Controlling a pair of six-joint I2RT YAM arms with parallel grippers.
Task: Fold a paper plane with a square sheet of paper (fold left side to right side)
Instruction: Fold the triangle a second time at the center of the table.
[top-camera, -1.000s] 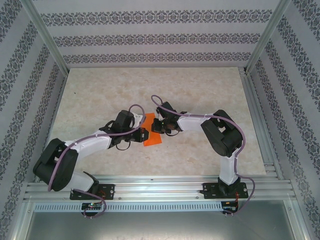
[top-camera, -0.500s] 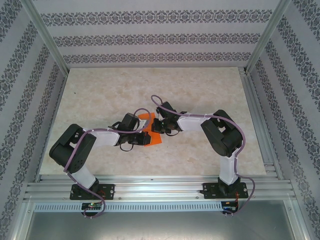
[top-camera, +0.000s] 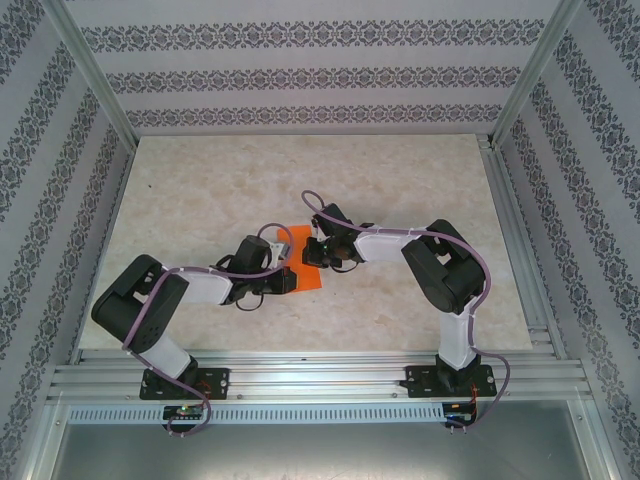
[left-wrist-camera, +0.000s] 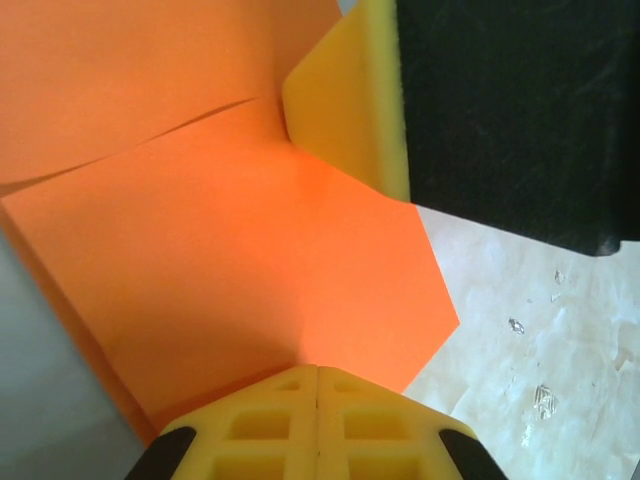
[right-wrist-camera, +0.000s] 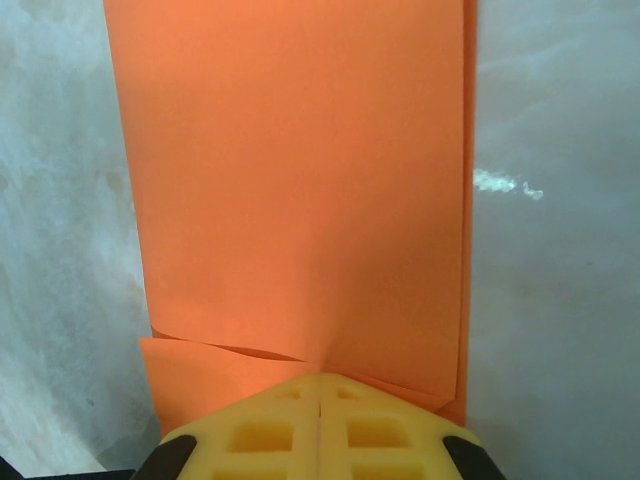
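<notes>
Left gripper (left-wrist-camera: 318, 385): fingers pressed together, pressing down on the orange paper (left-wrist-camera: 230, 260). In the top view the paper lies creased at frame centre, between the two wrists. Right gripper (right-wrist-camera: 320, 388): also shut and pressing on the paper, and its yellow pad (left-wrist-camera: 345, 100) touches the sheet. Versus a second ago, the left elbow sits further right and higher in the frame, and less orange shows. Beige marbled table (top-camera: 400, 180), patterned wallpaper walls (top-camera: 300, 75), aluminium rails (top-camera: 300, 372).
</notes>
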